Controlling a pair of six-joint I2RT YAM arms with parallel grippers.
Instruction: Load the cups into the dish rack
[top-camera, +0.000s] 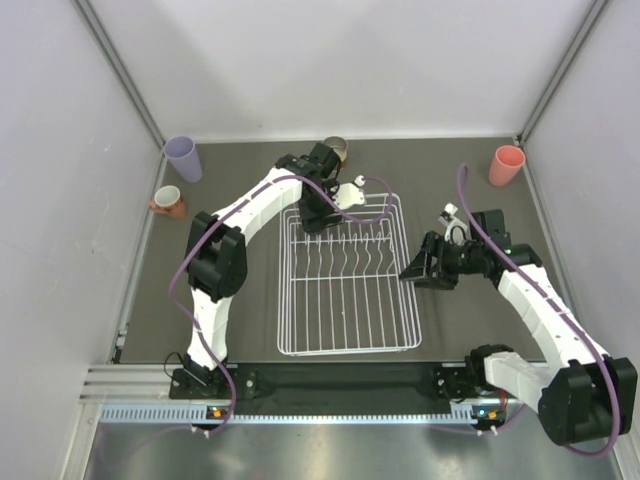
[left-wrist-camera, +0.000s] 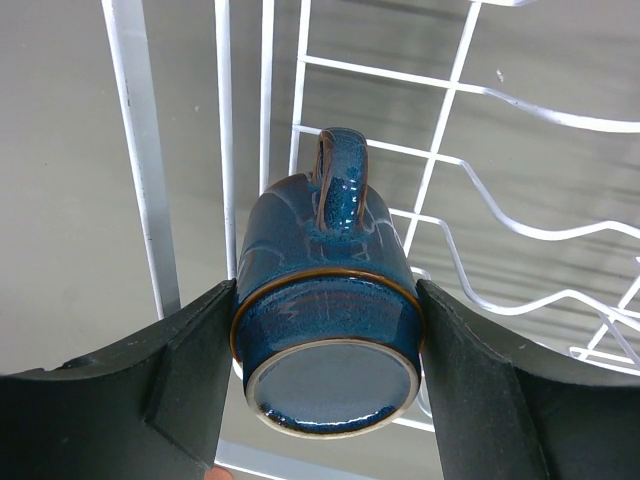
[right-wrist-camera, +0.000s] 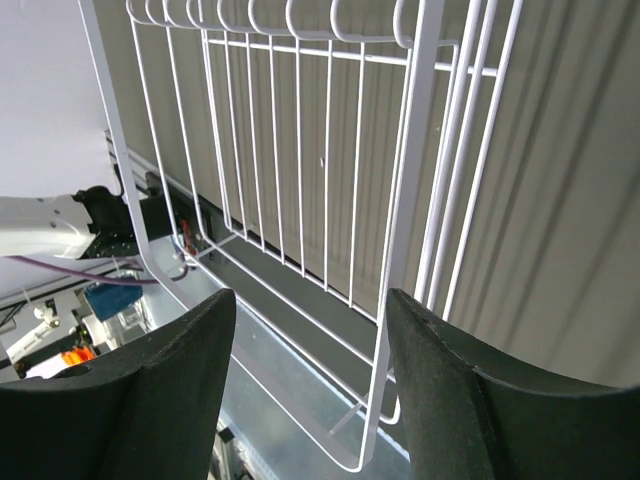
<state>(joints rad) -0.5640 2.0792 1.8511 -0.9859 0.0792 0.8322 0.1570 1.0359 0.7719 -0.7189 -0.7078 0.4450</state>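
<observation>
From above, the left tool (top-camera: 325, 208) hangs over the far end of the rack (top-camera: 345, 300). Its wrist view shows it clamped on the blue mug (left-wrist-camera: 325, 290), handle up; released askew, the mug could roll. Right wrist view: the right tool (right-wrist-camera: 308, 300) stands apart, seemingly straddling the rack rim.

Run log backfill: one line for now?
left claw: gripping dark blue mug over dish rack's far end | right claw: open at rack's right rim | pink tumbler: outside rack

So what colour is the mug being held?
The mug is glossy dark blue, best seen in the left wrist view.
</observation>
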